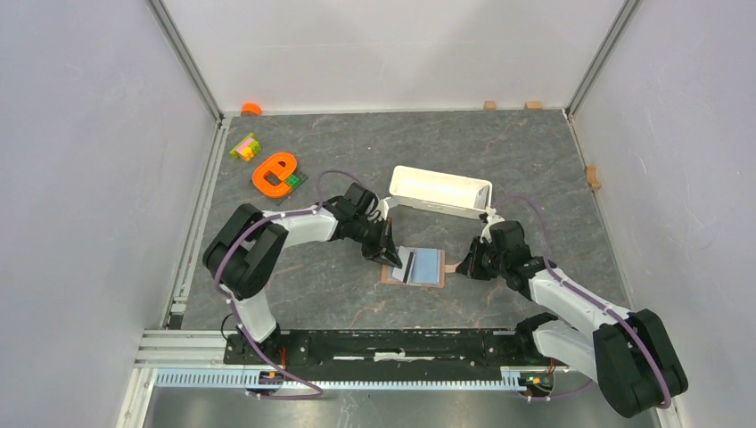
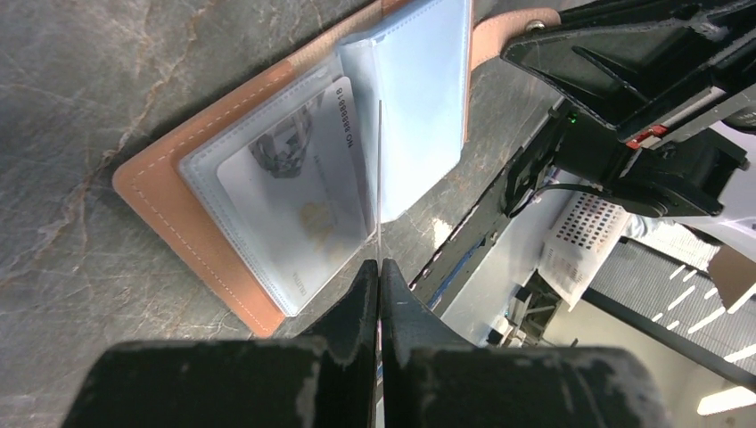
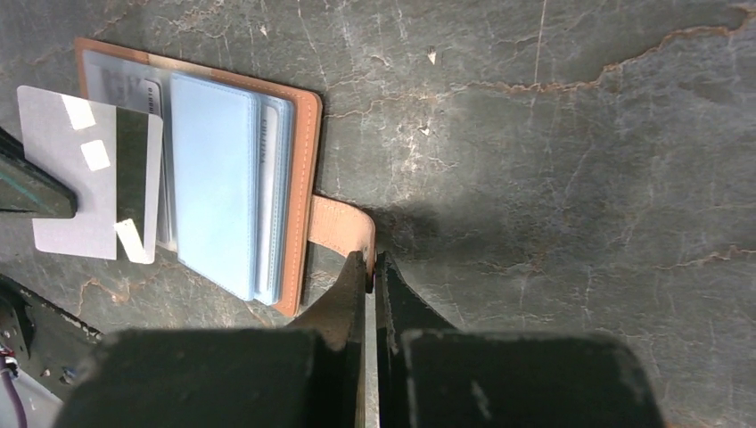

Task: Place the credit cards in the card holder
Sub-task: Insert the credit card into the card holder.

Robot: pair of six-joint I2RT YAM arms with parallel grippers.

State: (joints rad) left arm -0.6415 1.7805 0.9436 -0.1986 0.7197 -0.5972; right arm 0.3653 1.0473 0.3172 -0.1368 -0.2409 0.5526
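Top view: card holder lies open on the table at frame ctr, blue-grey sleeves up. L hand is at its left side, pinched on a striped credit card over the holder's left half. R hand is at the holder's right edge. White tray is just above ctr. Orange plastic piece and coloured blocks are upper left.

L wrist view: L hand is closed tight on the striped credit card, seen edge-on as a thin line up frame ctr. The card holder shows its brown rim at left. A sleeved credit card has embossed digits along its upper right edge, too blurry for us to read.

R wrist view: R hand is closed narrow, nipping the card holder's brown flap at lower ctr. The card holder is upper left. The striped credit card overlaps its left page. We see a dark stripe and pale stickers, no legible text.
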